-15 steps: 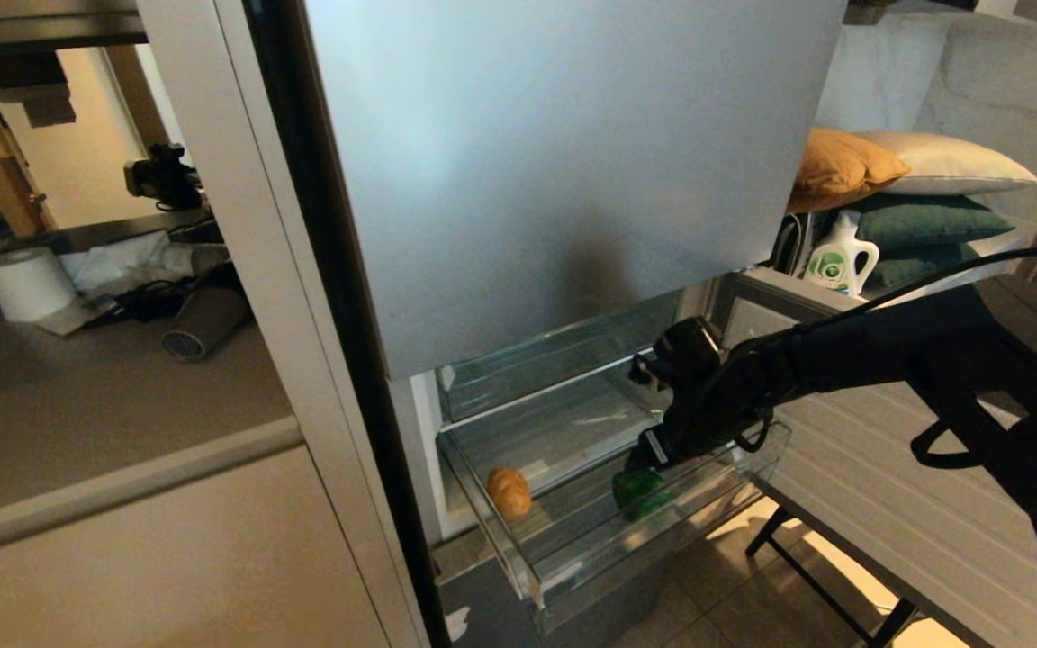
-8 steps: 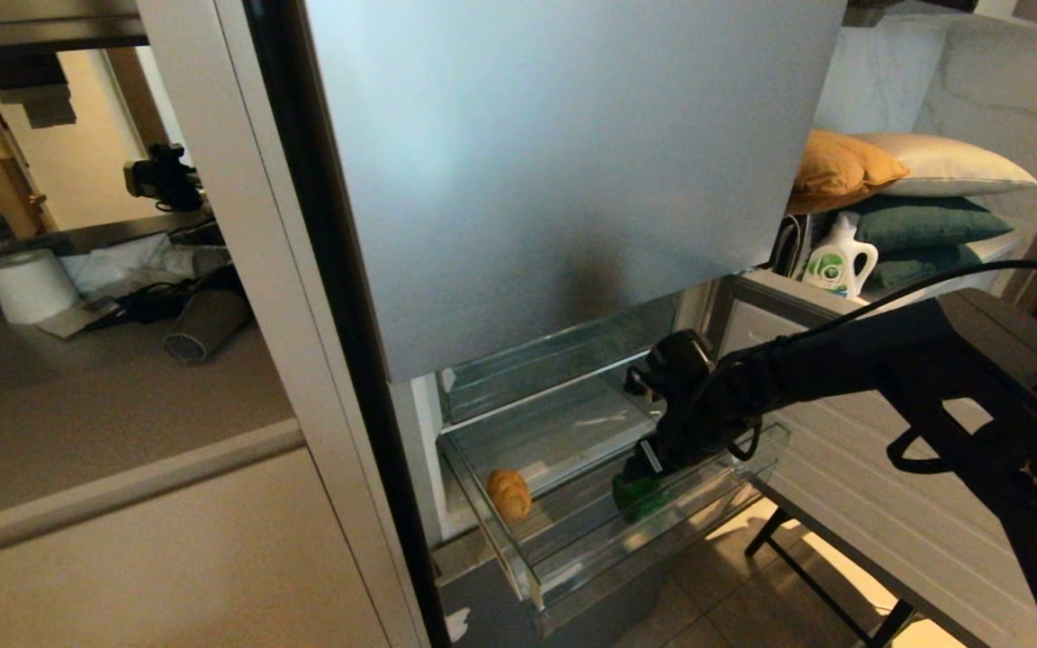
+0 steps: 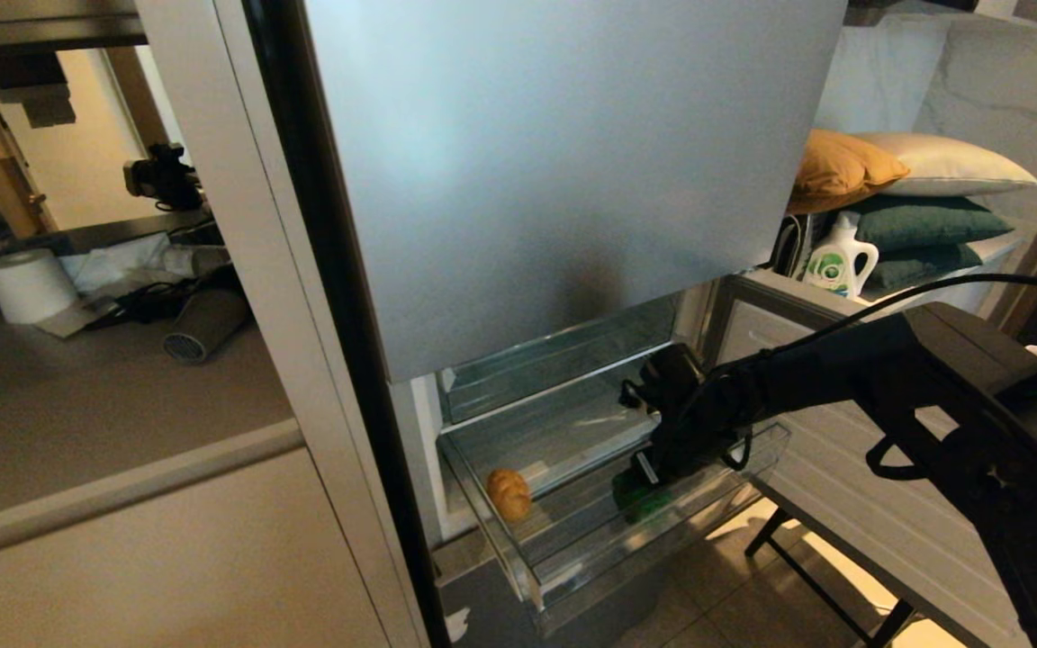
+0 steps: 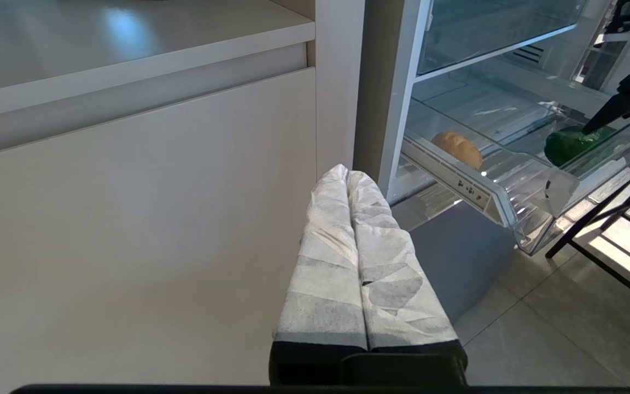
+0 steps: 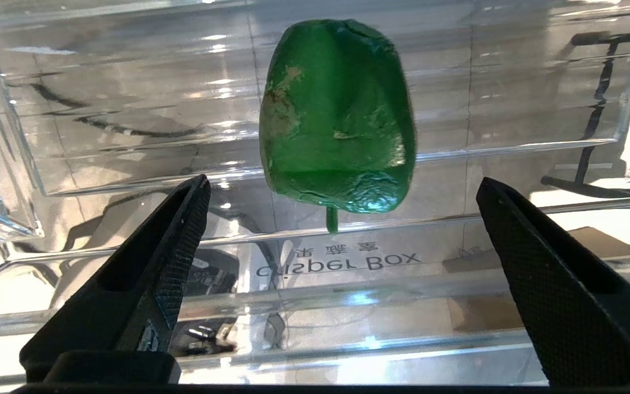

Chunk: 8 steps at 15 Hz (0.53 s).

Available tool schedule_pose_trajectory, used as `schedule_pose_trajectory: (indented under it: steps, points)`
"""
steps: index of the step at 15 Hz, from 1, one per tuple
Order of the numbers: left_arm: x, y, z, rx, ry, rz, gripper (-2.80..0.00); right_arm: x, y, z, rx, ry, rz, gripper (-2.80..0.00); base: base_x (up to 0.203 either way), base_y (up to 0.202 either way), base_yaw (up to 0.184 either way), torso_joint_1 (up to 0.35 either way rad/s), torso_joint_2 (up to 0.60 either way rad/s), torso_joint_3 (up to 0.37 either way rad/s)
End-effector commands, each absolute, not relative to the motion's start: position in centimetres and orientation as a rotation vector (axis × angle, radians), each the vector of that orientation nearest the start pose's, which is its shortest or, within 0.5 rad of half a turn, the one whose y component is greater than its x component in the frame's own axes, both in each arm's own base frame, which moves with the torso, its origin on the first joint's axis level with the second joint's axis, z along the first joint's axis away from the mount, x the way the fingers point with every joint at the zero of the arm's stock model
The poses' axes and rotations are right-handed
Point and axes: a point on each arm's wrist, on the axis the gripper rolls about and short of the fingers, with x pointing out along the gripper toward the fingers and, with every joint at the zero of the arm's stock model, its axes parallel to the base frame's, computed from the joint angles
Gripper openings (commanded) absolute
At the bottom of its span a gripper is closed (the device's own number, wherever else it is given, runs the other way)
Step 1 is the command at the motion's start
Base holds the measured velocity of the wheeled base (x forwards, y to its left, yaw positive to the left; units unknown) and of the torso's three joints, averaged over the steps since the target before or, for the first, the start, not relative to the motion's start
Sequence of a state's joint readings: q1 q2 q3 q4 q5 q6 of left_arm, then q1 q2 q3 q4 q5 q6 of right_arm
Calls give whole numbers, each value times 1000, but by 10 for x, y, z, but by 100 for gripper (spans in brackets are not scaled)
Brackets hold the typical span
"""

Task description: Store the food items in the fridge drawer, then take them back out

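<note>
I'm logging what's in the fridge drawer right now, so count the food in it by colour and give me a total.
Green: 1, the pepper
Tan-brown: 1, the bread
Total: 2, both lying apart on the floor of the drawer. The right tool is open just short of the pepper, not holding it.

Clear fridge drawer [image 3: 563,549] pulled out — bread [image 3: 509,493] left, bell pepper [image 3: 637,498] right, well apart

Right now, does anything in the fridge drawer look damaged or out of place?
Nothing is spilled or askew. One small oddity: the bell pepper has a brownish scuffed patch on its skin. The bread lies apart from it, and the open right gripper hovers by the pepper.
</note>
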State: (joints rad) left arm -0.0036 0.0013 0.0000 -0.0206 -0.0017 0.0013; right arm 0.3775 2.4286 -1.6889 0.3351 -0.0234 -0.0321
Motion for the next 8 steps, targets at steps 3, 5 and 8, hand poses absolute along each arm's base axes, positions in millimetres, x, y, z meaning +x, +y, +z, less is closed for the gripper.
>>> schedule_pose_trajectory:
  steps: [3,5,8]
  points:
    - [-22,0,75,2,-9,-5,-280,424,171,38,-243,1053,339,0,0,0,0,0,0,0]
    - [-22,0,75,1,-9,-5,-280,427,172,36,-237,1030,339,0,0,0,0,0,0,0]
    - [-22,0,75,2,-9,-5,-280,430,174,31,-217,994,331,0,0,0,0,0,0,0]
